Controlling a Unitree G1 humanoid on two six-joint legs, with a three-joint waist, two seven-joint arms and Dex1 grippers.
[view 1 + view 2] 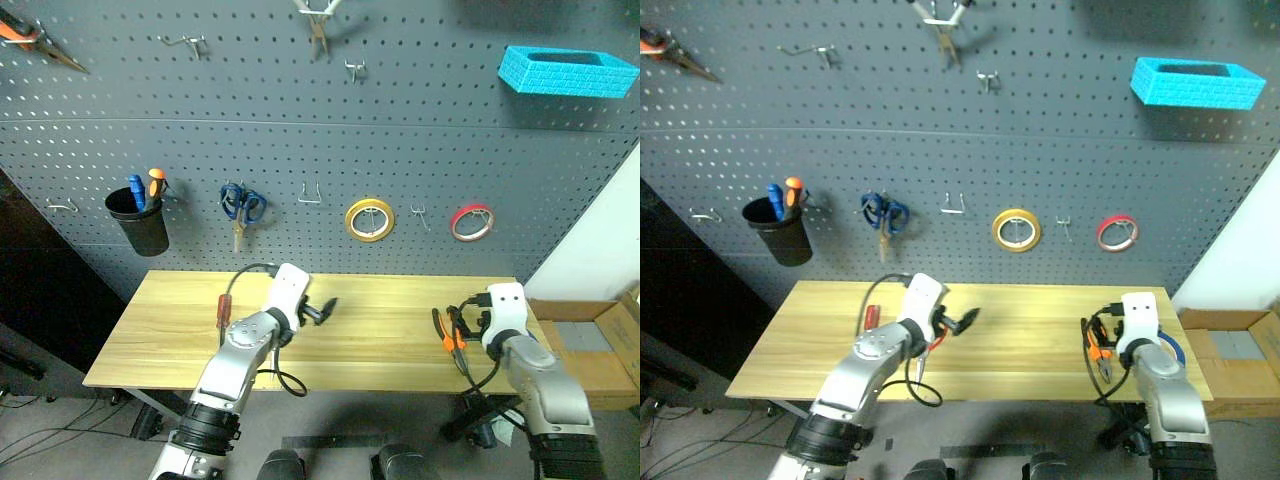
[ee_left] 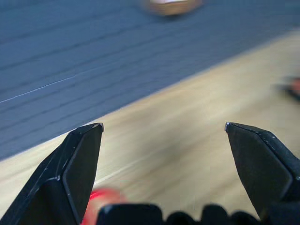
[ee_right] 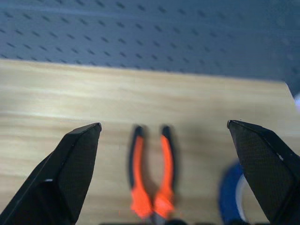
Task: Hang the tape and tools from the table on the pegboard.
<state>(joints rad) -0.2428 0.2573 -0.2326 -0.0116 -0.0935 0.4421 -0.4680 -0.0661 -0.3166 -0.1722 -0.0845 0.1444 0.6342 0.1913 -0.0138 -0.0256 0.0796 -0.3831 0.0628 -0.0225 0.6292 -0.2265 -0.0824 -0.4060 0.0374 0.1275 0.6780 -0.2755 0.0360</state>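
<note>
Left gripper [image 1: 327, 309] gapes wide, empty, above table [image 1: 390, 330]; red-handled screwdriver [image 1: 223, 311] lies to the left of it, toward table's left end; right gripper [image 3: 164, 129] spread wide, empty, over orange-and-black pliers [image 3: 152, 178]; blue tape [image 3: 230, 194] beside pliers; pegboard [image 1: 300, 150] beyond.

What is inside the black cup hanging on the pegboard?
The black cup on the pegboard holds two upright tools; a blue handle and an orange handle stick out above its rim. Their lower ends are hidden inside the cup, so what kind they are can't be told.
</note>
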